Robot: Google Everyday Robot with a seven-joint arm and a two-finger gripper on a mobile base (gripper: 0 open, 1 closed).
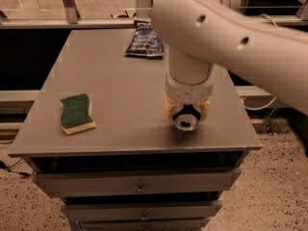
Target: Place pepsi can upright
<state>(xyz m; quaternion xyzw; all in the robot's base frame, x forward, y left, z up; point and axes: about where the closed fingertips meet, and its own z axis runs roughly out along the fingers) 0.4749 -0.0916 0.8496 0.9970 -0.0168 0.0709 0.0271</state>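
The pepsi can (186, 122) is held on its side just above the front right of the grey table (120, 90), its round silver end facing the camera. My gripper (186, 113) comes straight down over it from the big white arm (226, 37). Its cream fingers (169, 112) press against both sides of the can, so the gripper is shut on it. The can's blue body is mostly hidden behind the wrist and fingers.
A green and yellow sponge (75, 113) lies at the front left. A crinkled dark blue snack bag (144, 41) lies at the back middle. The table's front edge runs just ahead of the can, with drawers (139, 182) below. A metal rail (72, 20) runs behind the table.
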